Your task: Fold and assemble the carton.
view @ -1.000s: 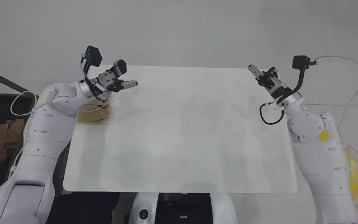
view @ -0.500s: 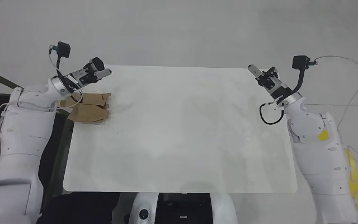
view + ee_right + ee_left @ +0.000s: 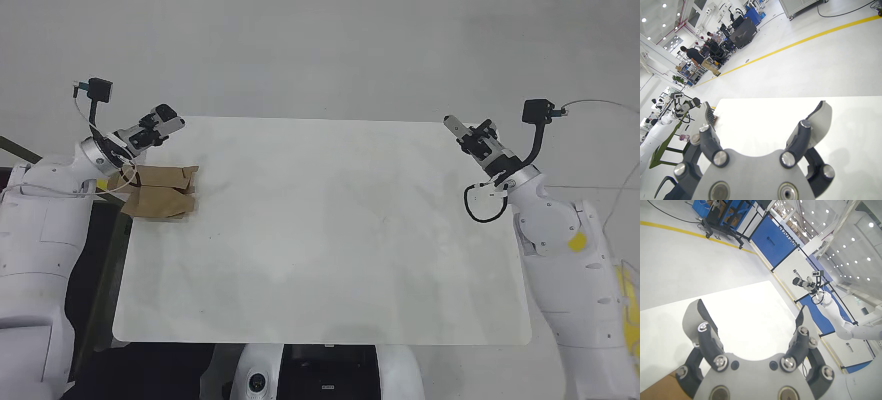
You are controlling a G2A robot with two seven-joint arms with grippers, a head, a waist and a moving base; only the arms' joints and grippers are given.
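A flat brown carton (image 3: 165,192) lies at the left edge of the white table (image 3: 330,240), partly overhanging it. My left gripper (image 3: 168,122) hangs just beyond the carton, over the table's far left corner, open and empty. In the left wrist view the left gripper (image 3: 751,313) has its jaws wide apart above the tabletop, with a corner of the carton (image 3: 657,386) beneath the wrist. My right gripper (image 3: 455,125) is at the far right corner, also open and empty. The right gripper (image 3: 764,108) faces out over the table's far edge, with the distant carton (image 3: 716,119) off to its left.
Nothing else lies on the white tabletop (image 3: 762,121). A dark green frame (image 3: 668,140) stands beside the table's left edge, under the left arm. Bare floor surrounds the far side.
The left arm has swung left and back from over the table's far left part, uncovering the carton. The carton and the right arm stayed where they were.
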